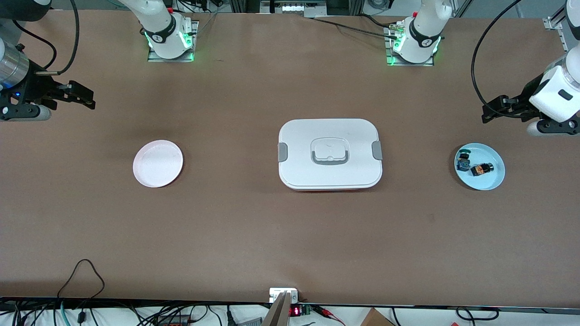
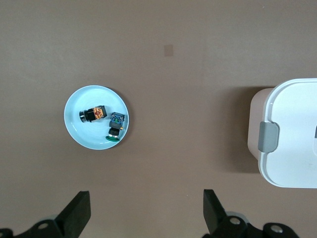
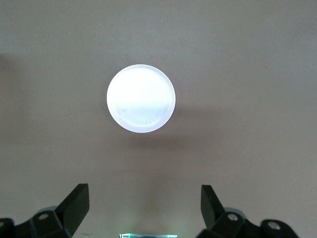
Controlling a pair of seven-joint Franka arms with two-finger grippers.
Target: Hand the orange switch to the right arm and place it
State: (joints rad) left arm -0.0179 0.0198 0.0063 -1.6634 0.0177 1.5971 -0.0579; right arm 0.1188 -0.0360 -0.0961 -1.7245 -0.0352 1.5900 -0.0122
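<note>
The orange switch (image 1: pixel 481 170) (image 2: pixel 95 114) lies on its side in a light blue plate (image 1: pixel 493 181) (image 2: pixel 79 135) toward the left arm's end of the table. My left gripper (image 1: pixel 487 113) (image 2: pixel 146 198) hangs open and empty over the bare table beside that plate, not touching anything. At the right arm's end my right gripper (image 1: pixel 92 100) (image 3: pixel 143 192) is also open and empty, held above the table beside a pale pink plate (image 1: pixel 158 163) (image 3: pixel 141 98) that has nothing on it.
A small blue-and-green-topped switch (image 1: pixel 463 161) (image 2: pixel 116 126) shares the blue plate, right beside the orange one. A white lidded box (image 1: pixel 330 174) (image 2: pixel 292 163) with grey clasps stands at the table's middle, between the two plates.
</note>
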